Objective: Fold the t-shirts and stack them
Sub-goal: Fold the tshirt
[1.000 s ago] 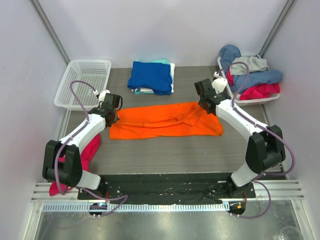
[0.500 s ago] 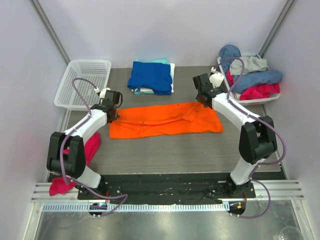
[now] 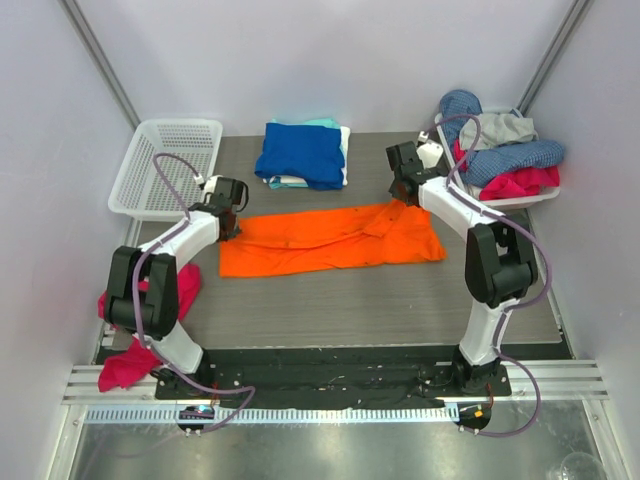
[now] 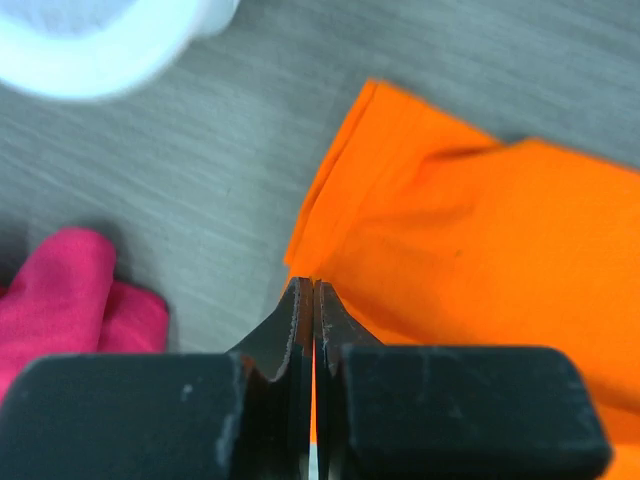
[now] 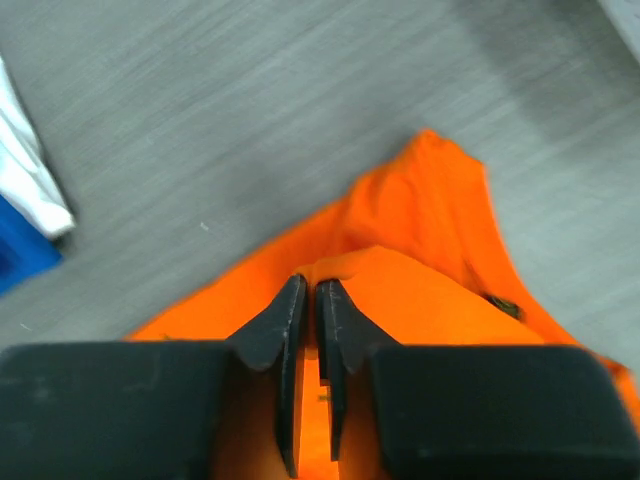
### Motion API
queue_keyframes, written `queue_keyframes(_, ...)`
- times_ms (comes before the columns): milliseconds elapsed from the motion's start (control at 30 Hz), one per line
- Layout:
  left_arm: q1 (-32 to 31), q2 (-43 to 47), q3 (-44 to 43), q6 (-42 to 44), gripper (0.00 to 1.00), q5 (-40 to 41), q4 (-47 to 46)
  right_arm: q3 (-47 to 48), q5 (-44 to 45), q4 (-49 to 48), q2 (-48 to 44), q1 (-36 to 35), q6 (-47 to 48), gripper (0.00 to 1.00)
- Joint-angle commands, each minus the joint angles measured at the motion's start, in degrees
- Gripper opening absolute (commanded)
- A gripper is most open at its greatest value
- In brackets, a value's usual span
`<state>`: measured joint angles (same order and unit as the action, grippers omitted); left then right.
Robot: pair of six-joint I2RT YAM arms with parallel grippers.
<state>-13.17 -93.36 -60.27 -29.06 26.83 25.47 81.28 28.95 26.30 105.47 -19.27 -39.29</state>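
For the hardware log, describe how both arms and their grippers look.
Left arm and right arm: white links, bulky black joints, each trailing a looping grey-purple cable. Left gripper and right gripper: black blocky bodies with thin, tapered black fingers.

Grey wood-grain surface (image 3: 330, 300) ahead of my bases. Lying on it:
- orange t-shirt (image 3: 330, 240), spread as a long band across the middle, mostly flat with a few creases
- folded stack at far centre, blue t-shirt (image 3: 300, 152) on top (pale teal and white edges show beneath)
- white basket (image 3: 165, 165) at far left
- white bin (image 3: 505, 203) at far right, heaped with clothes
- pink cloth (image 3: 188, 288) at my near-left edge
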Motion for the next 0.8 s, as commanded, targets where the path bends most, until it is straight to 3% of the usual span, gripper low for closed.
queue_keyframes(0,1.39,-2.17,-5.37,0.06,0.06,2.00,-2.36,6.16,-7.22,-8.19,3.68,3.79,1.58,0.25)
queue_keyframes(33,1.65,-2.61,-6.34,0.05,0.16,2.09,-2.10,6.87,-8.46,-9.16,5.17,4.41,1.58,0.32)
queue_keyframes(67,2.18,-3.05,-8.70,0.05,0.47,1.91,-1.05,7.84,-12.13,-10.30,5.88,6.33,1.41,0.45)
queue_keyframes(133,2.18,-3.58,-10.91,0.40,0.78,2.17,0.18,9.86,-15.57,-10.83,6.24,7.92,0.88,0.53)
queue_keyframes(167,2.18,-3.15,-12.23,0.58,0.99,1.65,0.89,9.95,-17.42,-11.36,5.72,8.45,0.97,0.58)
queue_keyframes(367,2.27,3.17,-9.61,0.93,1.00,-0.28,0.45,2.41,-20.33,-12.42,-3.75,8.98,3.25,0.69)
queue_keyframes(500,2.09,8.19,-4.96,0.32,1.00,-4.23,0.37,-7.07,-24.02,-12.24,-10.52,8.90,3.60,0.70)
queue_keyframes(767,1.31,19.17,5.95,-1.61,1.00,-10.13,0.45,-14.38,-35.27,-7.50,-18.54,6.09,5.71,0.71)
